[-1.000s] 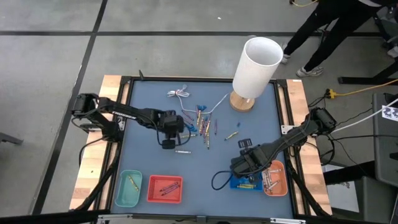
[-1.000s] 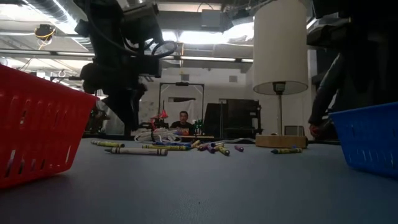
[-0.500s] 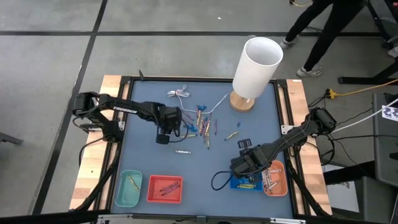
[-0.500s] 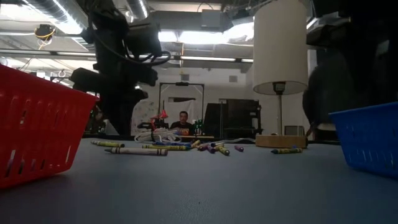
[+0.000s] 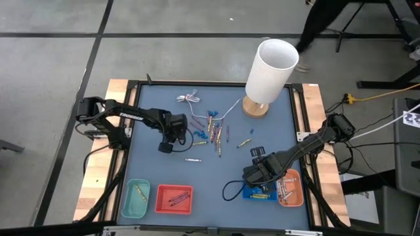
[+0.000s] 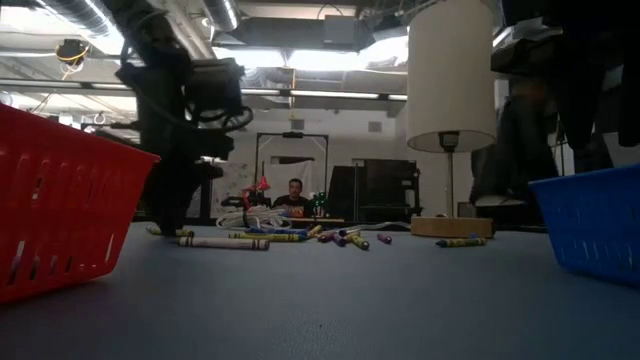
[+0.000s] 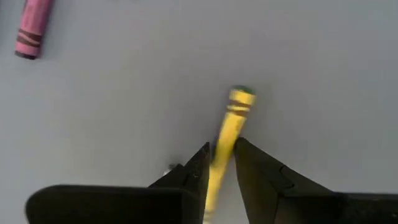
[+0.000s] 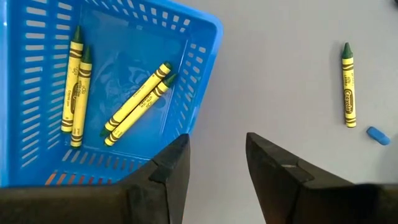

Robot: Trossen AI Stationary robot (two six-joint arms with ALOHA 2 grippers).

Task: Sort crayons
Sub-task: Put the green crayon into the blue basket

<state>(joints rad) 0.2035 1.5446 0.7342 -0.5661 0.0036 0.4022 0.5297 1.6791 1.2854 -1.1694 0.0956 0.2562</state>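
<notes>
A grey-blue table [image 5: 151, 177] carries loose crayons [image 5: 214, 131] and a white cable [image 5: 189, 99] toward its far edge, a lamp [image 5: 266, 72] at the far right corner, and four baskets [image 5: 174, 199] along the near edge

Crayons, thin paper-wrapped wax sticks, assorted colours. A mixed cluster [image 5: 213, 128] in yellow, purple and red is lying loose on the grey-blue tabletop near the lamp base. One grey-white crayon [image 5: 192, 159] is lying flat, apart from the cluster. One yellow crayon [image 7: 227, 134] is sitting between two dark fingertips, its green tip pointing away. Four yellow-wrapped green crayons [image 8: 138, 102] are lying inside the blue basket [image 8: 205, 56]. Another yellow-wrapped green crayon [image 8: 349, 93] is resting on the tabletop beside it.
</notes>
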